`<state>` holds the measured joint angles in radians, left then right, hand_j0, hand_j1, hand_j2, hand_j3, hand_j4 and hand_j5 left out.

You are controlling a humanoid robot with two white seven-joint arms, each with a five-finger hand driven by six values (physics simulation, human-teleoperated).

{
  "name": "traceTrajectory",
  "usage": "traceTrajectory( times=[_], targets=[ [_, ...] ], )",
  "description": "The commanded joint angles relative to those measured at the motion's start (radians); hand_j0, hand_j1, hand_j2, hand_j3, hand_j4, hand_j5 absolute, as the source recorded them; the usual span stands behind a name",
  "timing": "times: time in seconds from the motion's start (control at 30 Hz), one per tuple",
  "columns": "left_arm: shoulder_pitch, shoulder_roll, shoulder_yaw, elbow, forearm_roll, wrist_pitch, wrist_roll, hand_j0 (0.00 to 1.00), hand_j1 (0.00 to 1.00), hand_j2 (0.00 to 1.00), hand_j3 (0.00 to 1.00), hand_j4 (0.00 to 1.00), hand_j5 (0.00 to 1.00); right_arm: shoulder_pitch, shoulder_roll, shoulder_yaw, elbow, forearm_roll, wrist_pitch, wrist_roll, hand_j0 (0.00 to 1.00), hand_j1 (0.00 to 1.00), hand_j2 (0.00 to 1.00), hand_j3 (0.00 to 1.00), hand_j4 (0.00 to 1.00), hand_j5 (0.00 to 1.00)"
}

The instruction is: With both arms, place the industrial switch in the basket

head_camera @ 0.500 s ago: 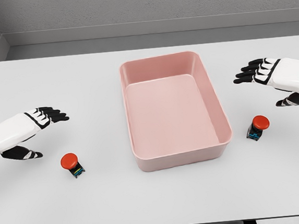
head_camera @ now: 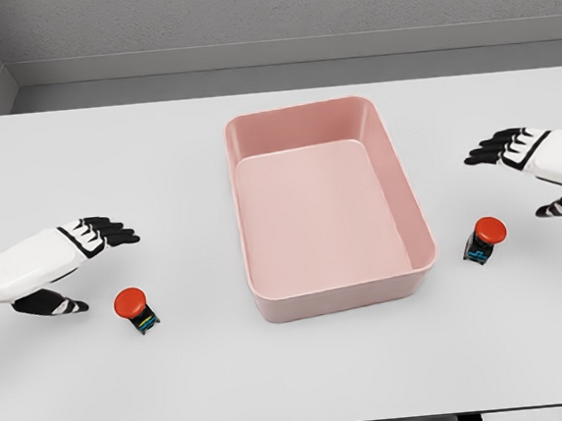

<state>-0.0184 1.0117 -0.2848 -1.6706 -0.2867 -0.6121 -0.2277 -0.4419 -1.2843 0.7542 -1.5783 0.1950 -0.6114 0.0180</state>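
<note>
Both hands have shifted since half a second ago: our left hand (head_camera: pixel 68 251) has slid a little lower and toward the middle, and our right hand (head_camera: pixel 537 154) has dropped lower and drawn back toward the right edge. Neither switch nor the basket has moved.

We see our left hand hovering above the white worktop (head_camera: pixel 108 147), palm down, its black fingers (head_camera: pixel 111 231) stretched forward and loosely spread, holding nothing; the thumb hangs below the palm. Just beside and below it stands one industrial switch (head_camera: pixel 133 308), red mushroom button on top of a small dark base, resting on the worktop, apart from the hand.

Our right hand likewise has its fingers (head_camera: pixel 492 148) extended and apart, gripping nothing, thumb lower at the picture's right edge. Below it a second switch (head_camera: pixel 484 238) stands on the worktop, near the basket's right wall but not touching it.

Between the two switches sits the pink basket (head_camera: pixel 379 153), a rounded rectangular tub, and both switches lie outside it.
</note>
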Motion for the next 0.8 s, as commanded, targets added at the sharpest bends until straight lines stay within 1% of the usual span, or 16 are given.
traceTrajectory(
  times=[0.0, 0.07, 0.13, 0.27, 0.37, 0.5, 0.77],
  targets=[
    [0.000, 0.001, 0.000, -0.004, 0.007, 0.001, -0.001, 1.00, 1.00, 1.00, 1.00, 1.00, 1.00, 0.002, 0.005, -0.001, 0.014, -0.011, 0.001, -0.044, 1.00, 1.00, 1.00, 1.00, 1.00, 1.00],
    [0.000, 0.001, 0.000, -0.017, 0.007, 0.001, -0.001, 1.00, 1.00, 1.00, 1.00, 1.00, 1.00, 0.014, 0.006, 0.000, 0.014, -0.013, 0.001, -0.044, 1.00, 1.00, 1.00, 1.00, 1.00, 1.00],
    [0.002, -0.001, -0.002, -0.023, 0.006, 0.001, -0.001, 1.00, 1.00, 1.00, 1.00, 1.00, 1.00, 0.028, 0.020, 0.016, 0.014, -0.060, 0.001, -0.044, 1.00, 1.00, 1.00, 1.00, 1.00, 1.00],
    [0.014, -0.002, -0.004, -0.043, 0.006, 0.001, -0.001, 1.00, 1.00, 1.00, 1.00, 1.00, 1.00, 0.040, 0.020, 0.040, 0.021, -0.065, 0.001, -0.044, 1.00, 1.00, 1.00, 1.00, 1.00, 1.00],
    [0.015, -0.009, -0.004, -0.044, 0.007, 0.001, -0.001, 1.00, 1.00, 1.00, 1.00, 1.00, 1.00, 0.051, 0.019, 0.046, 0.070, -0.065, 0.001, -0.043, 1.00, 1.00, 1.00, 1.00, 1.00, 1.00],
    [0.020, -0.025, -0.005, -0.057, 0.006, 0.001, -0.001, 1.00, 1.00, 1.00, 1.00, 1.00, 1.00, 0.052, 0.017, 0.060, 0.098, -0.065, 0.001, -0.044, 1.00, 1.00, 1.00, 1.00, 1.00, 1.00],
    [0.029, -0.047, -0.013, -0.066, 0.006, 0.001, -0.004, 1.00, 1.00, 1.00, 1.00, 1.00, 1.00, 0.060, 0.037, 0.068, 0.086, -0.068, 0.001, -0.044, 1.00, 1.00, 1.00, 1.00, 1.00, 1.00]
  ],
)
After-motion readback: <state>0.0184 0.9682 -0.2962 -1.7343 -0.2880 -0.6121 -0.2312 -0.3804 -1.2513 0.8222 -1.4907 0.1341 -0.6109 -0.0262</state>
